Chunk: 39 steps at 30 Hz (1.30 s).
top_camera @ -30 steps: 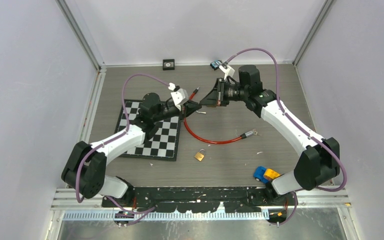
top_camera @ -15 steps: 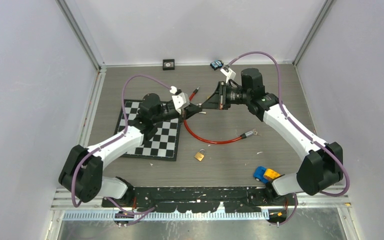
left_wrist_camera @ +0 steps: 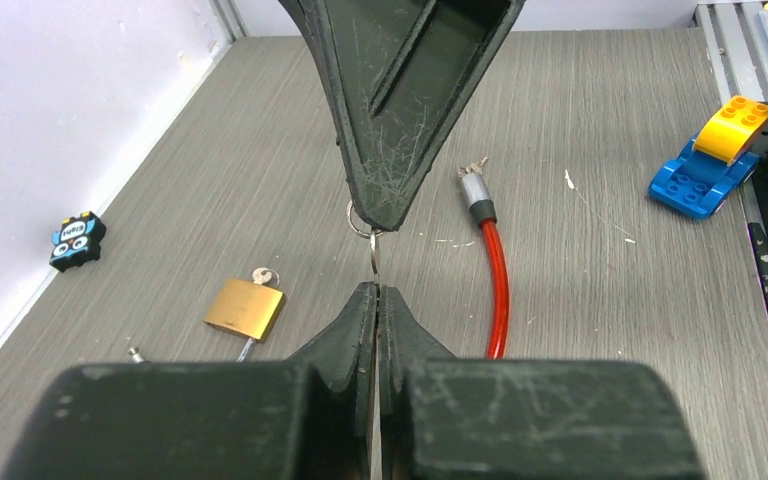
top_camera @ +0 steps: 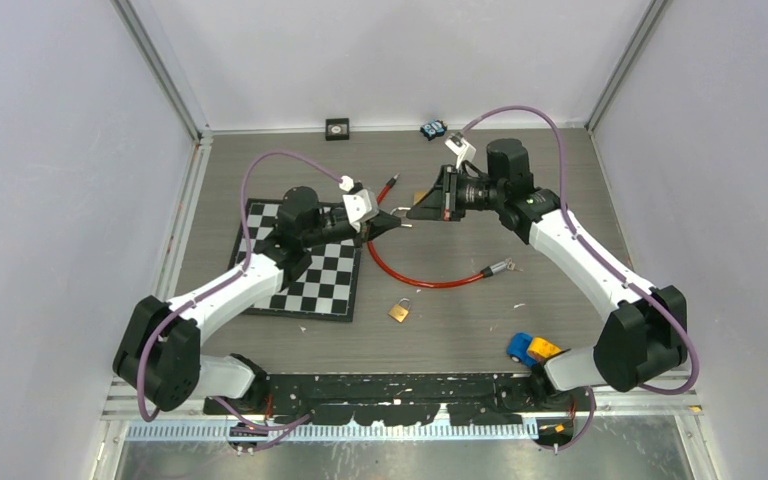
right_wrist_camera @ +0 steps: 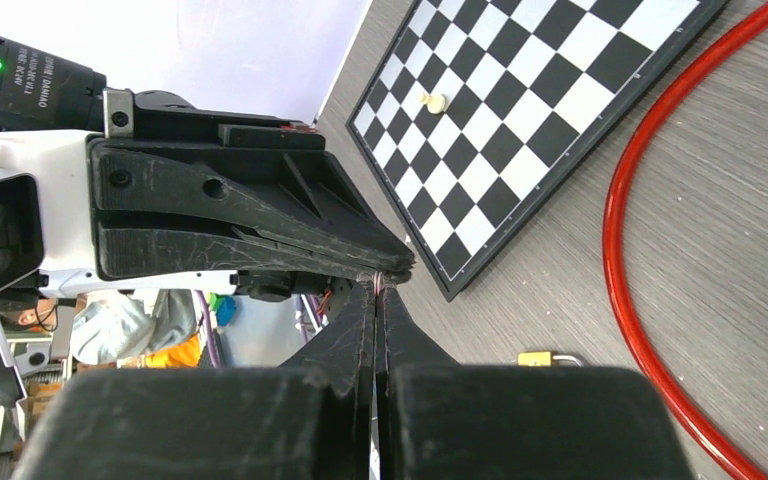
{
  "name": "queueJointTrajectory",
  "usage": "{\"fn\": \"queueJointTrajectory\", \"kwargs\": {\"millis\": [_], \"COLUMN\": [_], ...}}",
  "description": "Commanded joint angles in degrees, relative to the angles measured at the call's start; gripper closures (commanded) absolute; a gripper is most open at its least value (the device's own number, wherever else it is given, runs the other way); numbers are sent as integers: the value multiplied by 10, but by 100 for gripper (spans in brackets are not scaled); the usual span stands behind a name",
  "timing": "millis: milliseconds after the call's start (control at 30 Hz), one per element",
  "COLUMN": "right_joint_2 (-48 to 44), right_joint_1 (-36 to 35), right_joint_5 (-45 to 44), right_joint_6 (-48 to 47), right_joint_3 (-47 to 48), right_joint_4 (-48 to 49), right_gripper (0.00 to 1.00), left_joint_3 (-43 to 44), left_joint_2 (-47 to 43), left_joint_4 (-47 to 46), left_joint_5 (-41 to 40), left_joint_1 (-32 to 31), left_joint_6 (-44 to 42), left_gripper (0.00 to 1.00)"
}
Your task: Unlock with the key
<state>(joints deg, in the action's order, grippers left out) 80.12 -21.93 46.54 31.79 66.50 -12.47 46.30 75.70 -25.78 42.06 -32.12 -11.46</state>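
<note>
Brass padlock (top_camera: 399, 311): flat on the counter (top_camera: 560, 170), well apart from both grippers; just on the arm-base side of the red cable (top_camera: 420, 281)
Key (left_wrist_camera: 374, 258): in the air between the two gripper tips; a thin metal sliver with a ring at the end toward the right gripper
Left gripper (left_wrist_camera: 376, 292): fingers pressed together, pinching the key's near end
Right gripper (left_wrist_camera: 381, 212): fingers together, tip clamped at the key's ring; tip to tip with the left gripper
Counter: grey wood-grain; chessboard (top_camera: 305, 270) under the left arm; blue and yellow toy block (top_camera: 532, 349) near the right base
Room: pale walls on three sides
Left wrist view: shows key and ring plainly; from above only a pale speck
Right wrist view: key nearly hidden at the tips; a small white chess piece (right_wrist_camera: 438, 101) stands on the chessboard
</note>
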Motion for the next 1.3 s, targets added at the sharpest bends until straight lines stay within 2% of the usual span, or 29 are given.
{"fn": "queueJointTrajectory", "kwargs": {"millis": [0, 167, 300, 433, 533, 733, 933, 1067, 1267], "right_joint_2": [-25, -23, -25, -33, -47, -69, -76, -72, -51], "right_joint_1": [19, 19, 19, 19, 19, 15, -51, -98, -131], "right_joint_5": [-33, -28, -22, -14, -4, 41, 27, 4, -7], "right_joint_6": [-14, -7, -7, -13, -47, -185, -376, -415, -435], "right_joint_3": [-6, -12, -15, -11, 1, 41, 49, 53, 78], "right_joint_4": [19, 28, 33, 34, 14, -90, -214, -236, -261], "right_gripper": [99, 96, 88, 68, 57, 56, 52, 52, 58], "left_joint_3": [9, 12, 14, 19, 27, 59, 67, 67, 66], "left_joint_2": [-25, -23, -23, -26, -30, -47, -66, -69, -65], "left_joint_4": [7, 7, 21, 47, 83, 231, 290, 302, 305], "left_joint_5": [24, 27, 34, 51, 63, 146, 193, 217, 233], "left_joint_1": [3, 3, 3, 3, 3, 2, 2, 2, 2], "left_joint_6": [-9, -1, -2, -13, -29, -91, -106, -109, -108], "left_gripper": [100, 100, 100, 100, 100, 100, 100, 100, 100]}}
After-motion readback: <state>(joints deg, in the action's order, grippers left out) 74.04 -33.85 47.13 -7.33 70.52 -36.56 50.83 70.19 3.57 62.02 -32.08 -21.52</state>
